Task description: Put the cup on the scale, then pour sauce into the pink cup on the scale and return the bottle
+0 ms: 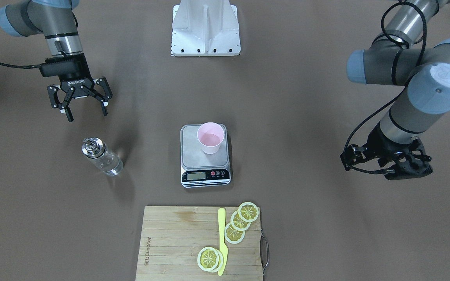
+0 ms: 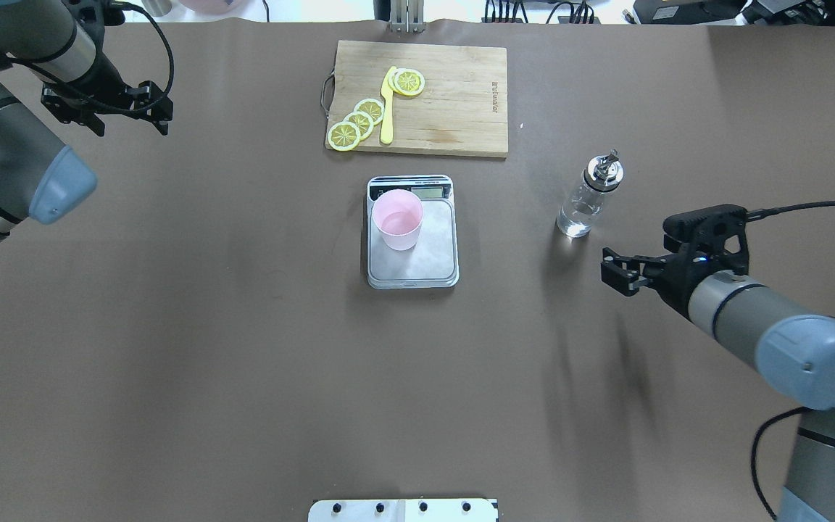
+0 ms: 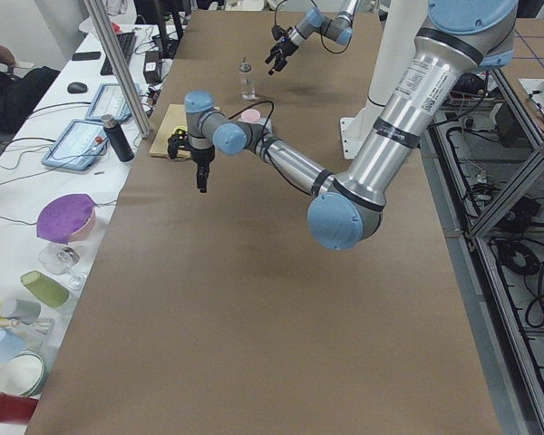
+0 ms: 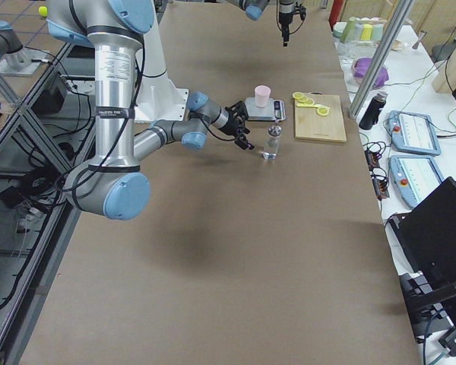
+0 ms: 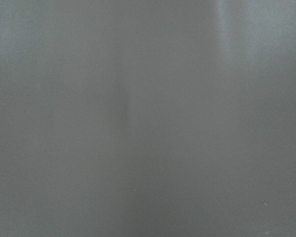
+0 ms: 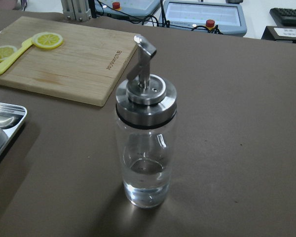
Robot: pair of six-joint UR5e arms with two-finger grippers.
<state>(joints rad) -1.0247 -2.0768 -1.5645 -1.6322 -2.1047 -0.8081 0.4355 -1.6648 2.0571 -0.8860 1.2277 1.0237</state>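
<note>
The pale pink cup (image 1: 210, 137) stands upright on the far left part of the scale (image 1: 191, 150), which sits mid-table; both also show in the overhead view, the cup (image 2: 398, 219) on the scale (image 2: 432, 254). The clear glass bottle (image 1: 100, 156) with a metal pourer cap stands upright on the table, with a little clear liquid at its bottom (image 6: 145, 190). My right gripper (image 1: 87, 115) is open and empty, a short way back from the bottle (image 2: 590, 196) and level with it. My left gripper (image 2: 109, 109) hangs far off at the table's left side; its jaws are open.
A wooden cutting board (image 2: 454, 101) with several lemon slices (image 2: 359, 119) and a yellow knife (image 2: 387, 105) lies beyond the scale. The robot's white base plate (image 1: 205, 35) is at the near side. The left wrist view shows only blurred grey surface.
</note>
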